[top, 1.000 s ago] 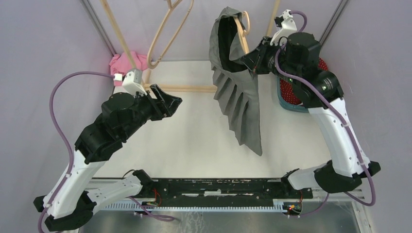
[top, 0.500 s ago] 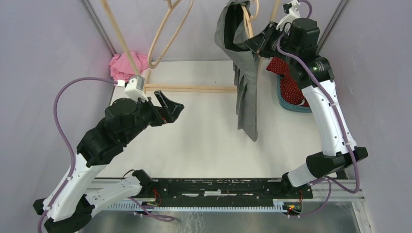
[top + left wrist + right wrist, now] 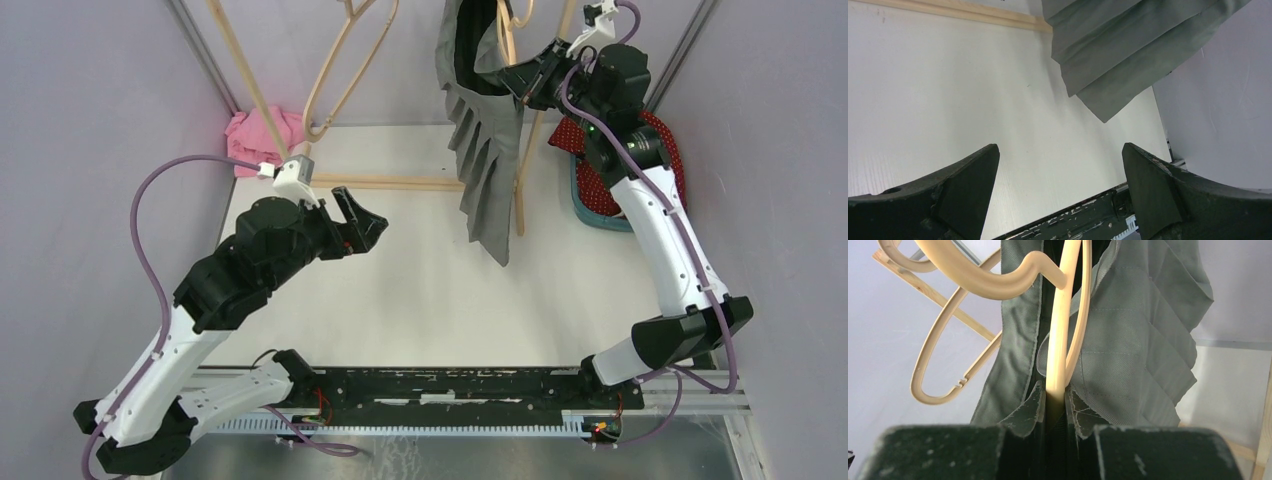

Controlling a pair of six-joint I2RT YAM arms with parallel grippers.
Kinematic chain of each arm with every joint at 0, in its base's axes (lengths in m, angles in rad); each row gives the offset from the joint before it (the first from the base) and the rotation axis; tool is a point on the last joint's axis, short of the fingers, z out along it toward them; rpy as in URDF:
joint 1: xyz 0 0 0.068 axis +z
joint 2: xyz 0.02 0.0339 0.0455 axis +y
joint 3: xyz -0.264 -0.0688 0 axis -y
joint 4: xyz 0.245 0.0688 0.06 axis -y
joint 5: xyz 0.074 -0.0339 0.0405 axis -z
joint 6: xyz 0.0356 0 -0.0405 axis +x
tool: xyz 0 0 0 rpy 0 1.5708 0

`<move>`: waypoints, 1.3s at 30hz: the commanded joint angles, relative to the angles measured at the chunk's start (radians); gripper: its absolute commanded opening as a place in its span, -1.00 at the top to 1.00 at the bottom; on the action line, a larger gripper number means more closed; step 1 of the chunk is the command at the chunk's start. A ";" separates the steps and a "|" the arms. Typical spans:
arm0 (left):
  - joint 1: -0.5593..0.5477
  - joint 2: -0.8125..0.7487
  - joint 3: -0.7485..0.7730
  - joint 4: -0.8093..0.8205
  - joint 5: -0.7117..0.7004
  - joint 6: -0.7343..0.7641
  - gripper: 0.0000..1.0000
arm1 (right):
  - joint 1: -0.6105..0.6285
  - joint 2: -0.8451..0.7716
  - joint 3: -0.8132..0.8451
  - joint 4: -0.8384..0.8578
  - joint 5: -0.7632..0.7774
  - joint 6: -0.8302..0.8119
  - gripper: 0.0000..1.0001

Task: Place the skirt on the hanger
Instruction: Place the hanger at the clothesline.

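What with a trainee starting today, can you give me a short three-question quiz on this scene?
1. True or false: the left pincer holds the grey pleated fabric skirt.
2. The right pincer is shut on: A) the skirt and a beige curved hanger; B) a red cloth; C) nothing.
3. What colour is the crumpled cloth at the far-left corner of the white table?
Key: 1 false; 2 A; 3 pink.

Your light is soft and even from above: the white table (image 3: 400,300) beneath the skirt (image 3: 485,170) reads bright, and shadows barely show. Inside the skirt's waist the folds go nearly black. In your right wrist view the hanger (image 3: 1058,355) against the skirt is crisp, the right gripper's fingers (image 3: 938,450) below it dark and slightly soft.
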 commanded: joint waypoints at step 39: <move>-0.003 0.087 0.029 0.064 0.004 0.067 -0.98 | -0.052 0.142 -0.064 0.550 -0.064 0.153 0.97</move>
